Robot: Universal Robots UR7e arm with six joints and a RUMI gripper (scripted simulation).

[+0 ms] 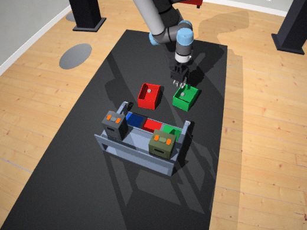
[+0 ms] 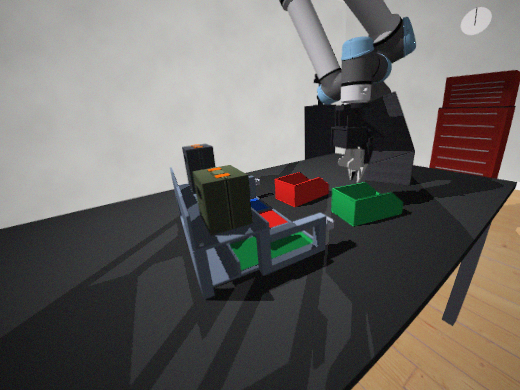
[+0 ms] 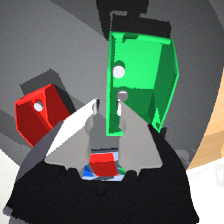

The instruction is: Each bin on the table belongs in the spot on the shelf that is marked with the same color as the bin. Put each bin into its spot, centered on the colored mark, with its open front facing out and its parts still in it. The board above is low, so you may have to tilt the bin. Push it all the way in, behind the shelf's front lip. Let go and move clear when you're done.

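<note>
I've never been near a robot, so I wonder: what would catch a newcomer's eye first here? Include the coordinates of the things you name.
Probably the two bright open bins on the black table [image 1: 74, 173] [image 2: 150, 334], red [image 1: 148, 102] [image 2: 292, 194] [image 3: 31, 122] and green [image 1: 180, 103] [image 2: 367, 211] [image 3: 135, 60], side by side. The big jointed arm [image 1: 144, 9] [image 2: 310, 29] reaches down from above, its gripper [image 1: 179, 84] [image 2: 354, 178] [image 3: 108, 100] near the green one. Beside them, a grey-blue shelf [image 1: 136, 158] [image 2: 265, 254] carries two orange-trimmed boxes [image 1: 162, 145] [image 2: 225, 204].
</note>
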